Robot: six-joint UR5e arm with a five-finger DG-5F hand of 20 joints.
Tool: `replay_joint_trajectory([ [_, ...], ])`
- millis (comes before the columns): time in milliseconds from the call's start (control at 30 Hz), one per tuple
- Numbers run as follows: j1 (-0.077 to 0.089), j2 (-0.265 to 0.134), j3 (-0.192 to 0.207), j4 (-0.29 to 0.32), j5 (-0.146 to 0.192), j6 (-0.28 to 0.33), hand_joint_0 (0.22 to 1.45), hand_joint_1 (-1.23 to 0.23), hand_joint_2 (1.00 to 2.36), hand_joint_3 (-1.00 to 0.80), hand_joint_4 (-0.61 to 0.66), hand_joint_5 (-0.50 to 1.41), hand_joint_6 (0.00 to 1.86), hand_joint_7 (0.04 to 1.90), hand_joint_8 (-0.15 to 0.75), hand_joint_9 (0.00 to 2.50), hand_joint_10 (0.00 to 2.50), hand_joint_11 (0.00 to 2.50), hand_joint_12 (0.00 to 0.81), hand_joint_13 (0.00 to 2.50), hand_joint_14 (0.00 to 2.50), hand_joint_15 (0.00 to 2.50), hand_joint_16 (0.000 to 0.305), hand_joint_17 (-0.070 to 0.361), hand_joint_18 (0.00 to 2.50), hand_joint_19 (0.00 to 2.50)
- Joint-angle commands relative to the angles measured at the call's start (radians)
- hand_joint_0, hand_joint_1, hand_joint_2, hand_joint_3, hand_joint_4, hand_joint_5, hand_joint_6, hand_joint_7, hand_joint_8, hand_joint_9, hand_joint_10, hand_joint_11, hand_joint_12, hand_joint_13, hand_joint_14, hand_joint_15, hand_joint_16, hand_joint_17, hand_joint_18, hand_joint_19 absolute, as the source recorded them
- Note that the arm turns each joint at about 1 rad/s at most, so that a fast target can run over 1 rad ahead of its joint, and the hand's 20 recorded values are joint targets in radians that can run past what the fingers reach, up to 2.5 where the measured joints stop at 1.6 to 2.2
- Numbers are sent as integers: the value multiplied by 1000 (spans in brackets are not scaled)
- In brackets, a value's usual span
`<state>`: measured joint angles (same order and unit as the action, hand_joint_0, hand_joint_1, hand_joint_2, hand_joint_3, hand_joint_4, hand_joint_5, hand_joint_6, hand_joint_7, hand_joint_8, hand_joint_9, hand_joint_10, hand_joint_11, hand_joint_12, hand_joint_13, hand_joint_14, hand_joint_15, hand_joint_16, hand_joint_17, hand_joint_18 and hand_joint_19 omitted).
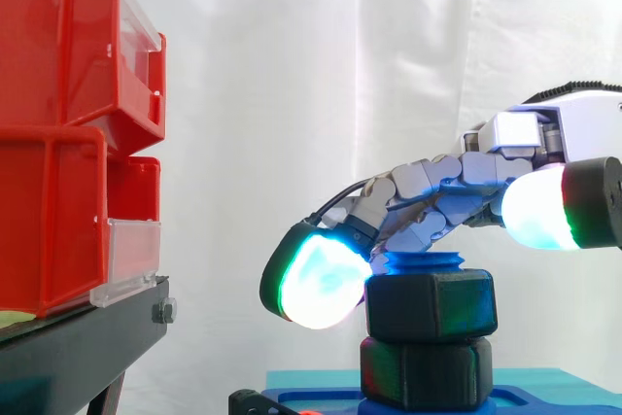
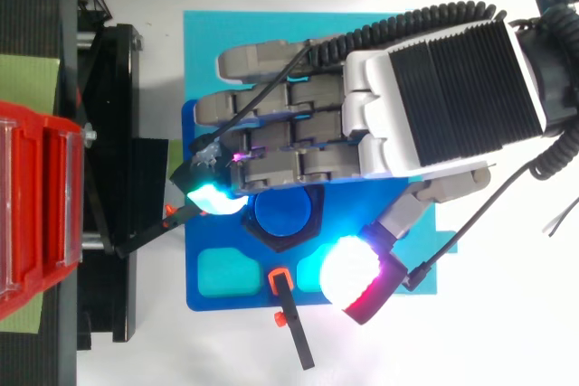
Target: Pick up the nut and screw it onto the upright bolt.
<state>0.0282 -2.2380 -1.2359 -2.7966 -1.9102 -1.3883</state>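
The nut already sits high on the bolt, beneath the hand's loosely bent fingers, which grip nothing, one pad touching its side; screwing down apparently remains.

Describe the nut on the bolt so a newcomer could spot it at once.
Find the blue base plate on the turquoise mat, with the blue bolt standing upright from it under the robot hand. Two black hexagonal pieces are stacked around that bolt; the nut is the upper one, with the bolt's blue top poking out just above it.
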Motion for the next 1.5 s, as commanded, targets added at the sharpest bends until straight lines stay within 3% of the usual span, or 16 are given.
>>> replay_joint_trajectory([
  [0,-5,0,-1,-3,0,0,499,-150,1000,-500,273,-93,504,993,250,587,0,0,253,326,0,0,24,55,0,0],
  [567,-42,0,-1,-12,-9,0,530,-223,1000,-500,206,-10,506,1465,272,847,0,0,205,547,0,0,13,30,121,0],
  [733,-53,0,-1,-14,-13,2,535,-229,1000,-500,201,-10,501,1452,272,902,0,0,192,594,0,0,11,25,178,0],
  [900,-64,0,12,-6,-36,3,514,-209,1000,-500,281,-92,504,957,245,753,0,0,228,531,0,0,16,37,117,0],
  [967,-65,0,38,-12,-52,5,502,-197,1000,-500,218,-129,503,765,230,669,0,0,246,468,0,0,21,46,53,0],
  [1200,-56,0,50,9,-58,5,492,-181,1000,-500,205,-154,502,657,225,582,0,0,262,394,0,0,24,55,0,0],
  [1467,-17,0,50,17,-52,6,489,-166,1000,-500,199,-159,501,643,222,550,0,0,273,356,0,0,26,58,0,0],
])
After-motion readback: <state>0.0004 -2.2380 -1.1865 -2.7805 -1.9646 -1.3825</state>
